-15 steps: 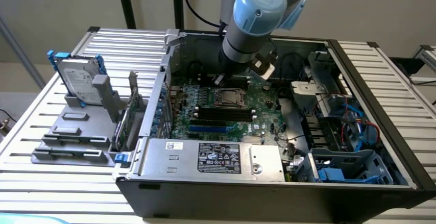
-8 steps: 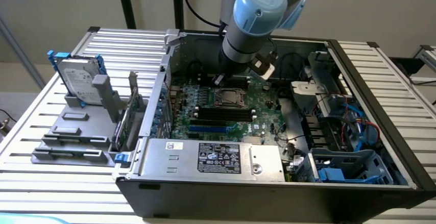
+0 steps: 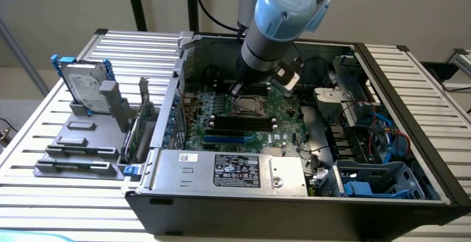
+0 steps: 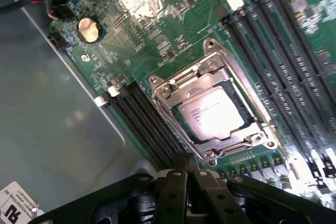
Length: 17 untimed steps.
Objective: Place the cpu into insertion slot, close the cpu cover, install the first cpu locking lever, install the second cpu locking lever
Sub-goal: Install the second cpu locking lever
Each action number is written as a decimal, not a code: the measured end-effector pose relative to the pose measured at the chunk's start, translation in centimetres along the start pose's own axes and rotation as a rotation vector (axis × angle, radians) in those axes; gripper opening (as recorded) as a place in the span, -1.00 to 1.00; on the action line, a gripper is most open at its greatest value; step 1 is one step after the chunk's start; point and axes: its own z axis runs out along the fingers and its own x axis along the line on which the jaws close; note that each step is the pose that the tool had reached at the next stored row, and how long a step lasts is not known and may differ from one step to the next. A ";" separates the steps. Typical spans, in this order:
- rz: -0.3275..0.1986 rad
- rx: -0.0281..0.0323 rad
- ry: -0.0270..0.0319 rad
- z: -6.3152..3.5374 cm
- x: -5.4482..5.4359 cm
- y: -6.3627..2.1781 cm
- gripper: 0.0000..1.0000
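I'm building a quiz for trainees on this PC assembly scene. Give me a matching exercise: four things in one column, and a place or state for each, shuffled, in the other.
Things:
1. cpu
2. cpu cover
3. end effector
4. hard drive

Place or state:
A. standing outside the case, on the grey rack
B. shut, empty, beside the socket
C. lying in the insertion slot
D. silver frame down around the chip

Pairs: 1-C, 2-D, 3-B, 4-A

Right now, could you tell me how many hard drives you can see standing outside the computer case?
1. A silver hard drive in a blue frame stands in the grey rack at the exterior view's left, beside the open case. Others may be hidden inside the case.
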 end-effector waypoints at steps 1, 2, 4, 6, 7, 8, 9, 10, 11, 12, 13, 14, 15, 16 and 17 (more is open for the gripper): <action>0.000 0.0006 -0.0006 -0.35 -0.2 0.13 -0.79; 0.001 0.0013 -0.0008 -0.73 -0.5 0.27 -0.79; 0.002 0.0024 -0.0016 -1.44 -0.9 0.50 -0.79; 0.002 0.0036 -0.0024 -2.19 -1.4 0.74 -0.79; 0.003 0.0041 -0.0027 -2.53 -1.6 0.85 -0.79; 0.003 0.0045 -0.0029 -2.83 -1.8 0.97 -0.79; 0.003 0.0047 -0.0030 -3.06 -2.0 1.09 -0.79; 0.003 0.0047 -0.0033 -3.27 -2.2 1.21 -0.79; 0.003 0.0047 -0.0034 -3.46 -2.4 1.32 -0.79; 0.003 0.0047 -0.0034 -3.65 -2.6 1.44 -0.79; 0.003 0.0045 -0.0038 -3.80 -2.8 1.52 -0.79; 0.003 0.0042 -0.0041 -3.93 -3.0 1.59 -0.79; 0.003 0.0038 -0.0047 -4.06 -3.2 1.65 -0.79; 0.004 0.0033 -0.0053 -4.15 -3.4 1.67 -0.79; 0.003 0.0030 -0.0057 -4.25 -3.6 1.68 -0.79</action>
